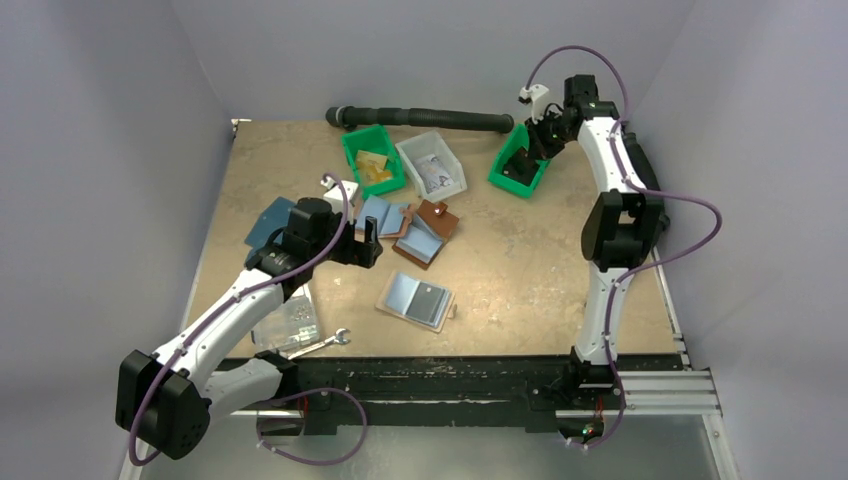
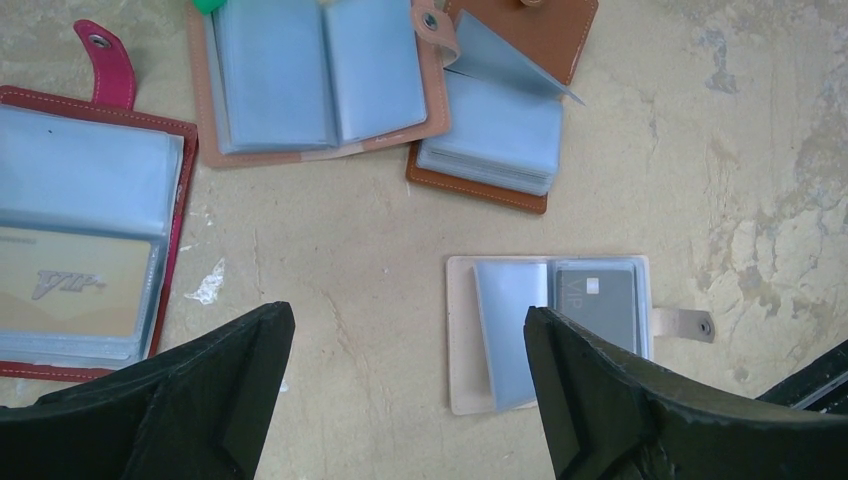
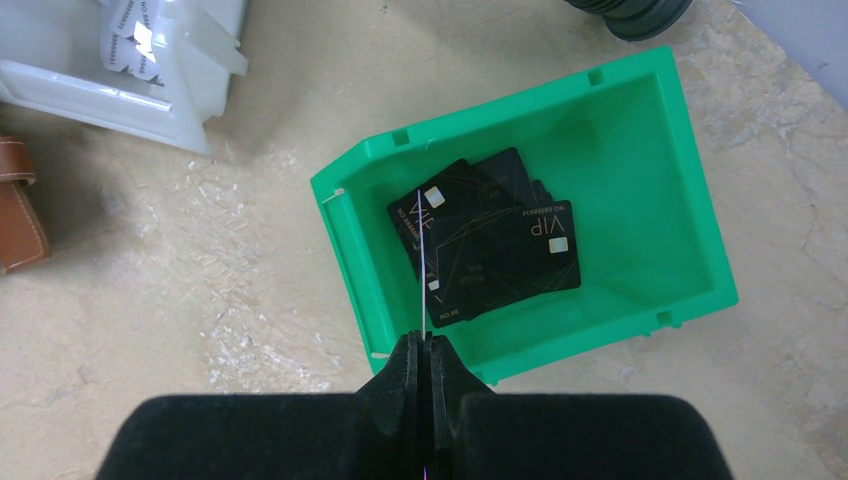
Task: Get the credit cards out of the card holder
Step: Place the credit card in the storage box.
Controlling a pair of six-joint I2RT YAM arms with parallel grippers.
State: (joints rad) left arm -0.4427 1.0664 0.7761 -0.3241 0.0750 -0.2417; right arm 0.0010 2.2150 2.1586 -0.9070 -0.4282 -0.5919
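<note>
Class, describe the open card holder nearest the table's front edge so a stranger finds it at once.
On the tan table, look at the middle of the near side. The card holder lies open there alone, nearer than the brown wallets. Unlike them, its cover is pale cream and a dark grey card shows inside.

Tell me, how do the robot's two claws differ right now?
The left gripper stands wide open and empty; the right gripper is shut on a thin card, seen edge-on. The left gripper hangs near a pale card holder lying open on the table; the right gripper hangs above a green bin holding dark cards. Both have black fingers.
</note>
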